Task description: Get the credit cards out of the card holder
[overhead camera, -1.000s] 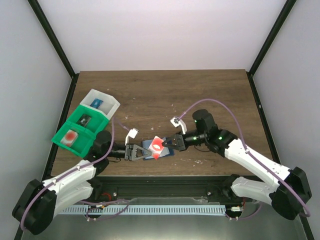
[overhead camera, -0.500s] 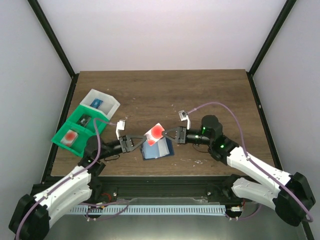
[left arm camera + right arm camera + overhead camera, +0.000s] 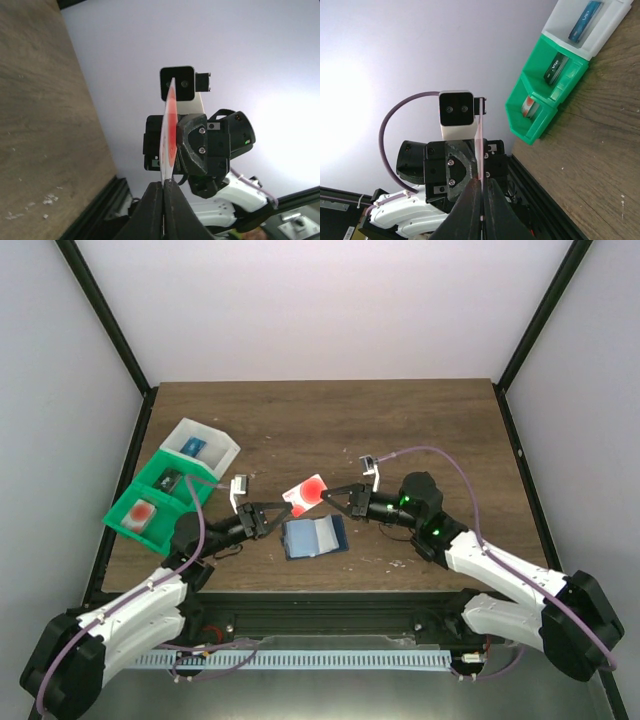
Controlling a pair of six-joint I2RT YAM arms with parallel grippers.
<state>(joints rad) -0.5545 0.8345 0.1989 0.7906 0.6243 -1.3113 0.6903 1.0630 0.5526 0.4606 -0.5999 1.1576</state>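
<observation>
step: a card (image 3: 307, 493) was being handed between claws in mid-air, probably from right to left.
left claw (image 3: 281, 509): clamped on the card's lower-left edge. In its wrist view the fingers (image 3: 151, 212) met on the thin edge at bottom centre.
right claw (image 3: 335, 498): pinched together on the card's opposite edge. Its wrist view showed the card edge-on between the pads.
card: centre of the top view, lifted off the table and tilted, red blotch up, bridging the gap between both claws.
holder (image 3: 314, 536): lay open and flat on the table just below the card, touching neither claw. Whether more cards sat inside could not be told.
doing it well: the right claw should let go only once the left claw's hold looked firm. It should open straight, without twisting, because a thin card held by one edge would likely slip or flex.
bins (image 3: 197, 490): left of the frame, well apart from the claws. One green cell held a pale, red-marked item, so this was probably the drop place.
</observation>
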